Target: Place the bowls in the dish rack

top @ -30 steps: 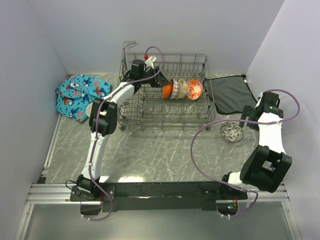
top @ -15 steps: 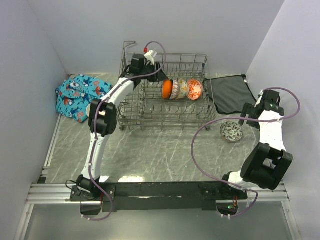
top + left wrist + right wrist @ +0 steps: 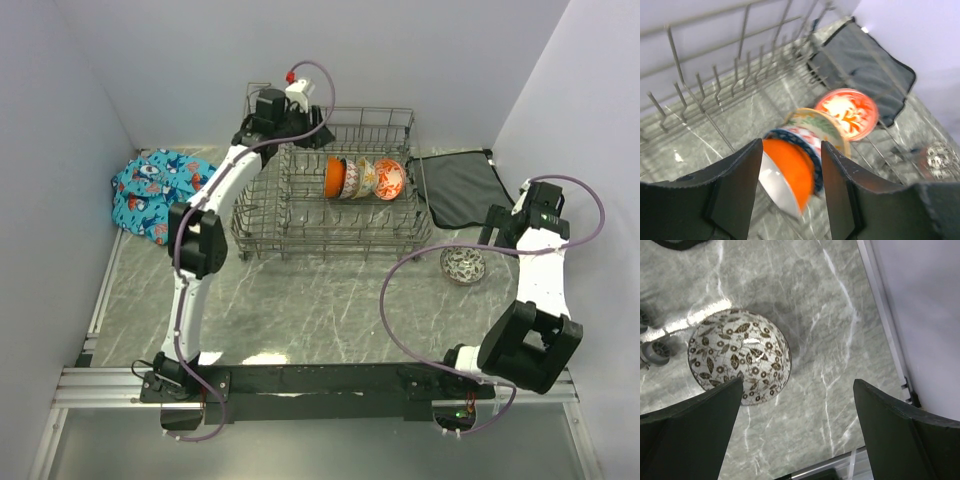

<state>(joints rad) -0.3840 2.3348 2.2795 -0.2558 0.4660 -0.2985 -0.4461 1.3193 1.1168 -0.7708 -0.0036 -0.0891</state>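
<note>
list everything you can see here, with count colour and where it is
dish rack: one, grey wire, far middle of the table
racked bowls: four as far as I can tell, orange, blue-rimmed, cream with leaves, orange-red patterned, on edge in a row inside the rack
speckled bowl: one, black-and-white, upright on the table, right of the rack
mat: one, dark grey, flat, far right beside the rack
cloth: one, blue with orange print, crumpled, far left
table: one, grey marbled
left gripper: one, black, open, above the rack near the bowl row
right gripper: one, black, open, above the table by the speckled bowl
</note>
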